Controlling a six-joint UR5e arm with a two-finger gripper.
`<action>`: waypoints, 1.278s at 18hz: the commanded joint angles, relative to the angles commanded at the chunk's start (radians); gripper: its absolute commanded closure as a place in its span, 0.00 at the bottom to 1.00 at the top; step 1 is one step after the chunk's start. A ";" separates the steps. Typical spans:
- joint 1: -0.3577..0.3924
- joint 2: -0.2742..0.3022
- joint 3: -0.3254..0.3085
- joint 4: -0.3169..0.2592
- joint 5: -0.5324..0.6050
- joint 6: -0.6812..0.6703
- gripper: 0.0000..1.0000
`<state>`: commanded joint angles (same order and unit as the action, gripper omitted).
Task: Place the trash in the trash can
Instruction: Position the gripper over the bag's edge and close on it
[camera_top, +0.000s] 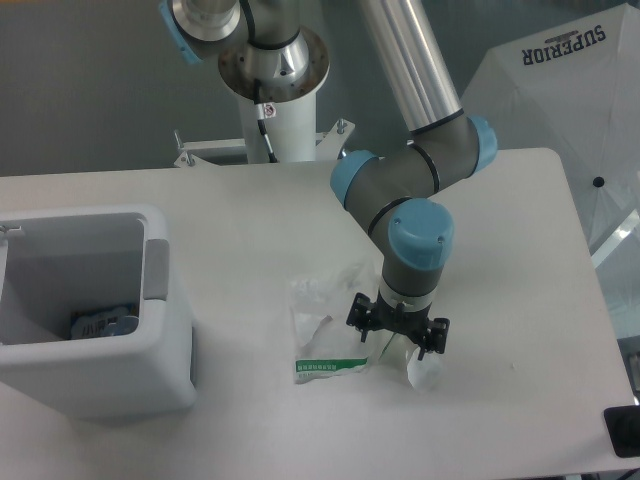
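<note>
While low over the wrapper's (330, 325) right edge, end effector (397, 338) spread open, nothing visibly held.

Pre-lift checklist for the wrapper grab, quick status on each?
1. Pincer over the trash: ok, it sits low over the wrapper's right part.
2. Fingers closed on the plastic: not ok, the tips are spread apart.
3. Wrapper lifted off the table: not ok, it lies flat, green strip showing.
4. Trash can opening unobstructed: ok, open top, only a bluish packet lies inside.
5. Path from wrapper to bin: ok, bare tabletop between them.
</note>
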<state>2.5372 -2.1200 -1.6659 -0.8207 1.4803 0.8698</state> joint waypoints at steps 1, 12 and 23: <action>0.000 0.000 -0.005 0.002 0.003 0.000 0.00; 0.000 0.002 -0.008 -0.003 0.060 -0.003 0.00; 0.000 -0.003 -0.025 -0.003 0.080 -0.009 0.04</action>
<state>2.5372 -2.1230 -1.6904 -0.8237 1.5601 0.8606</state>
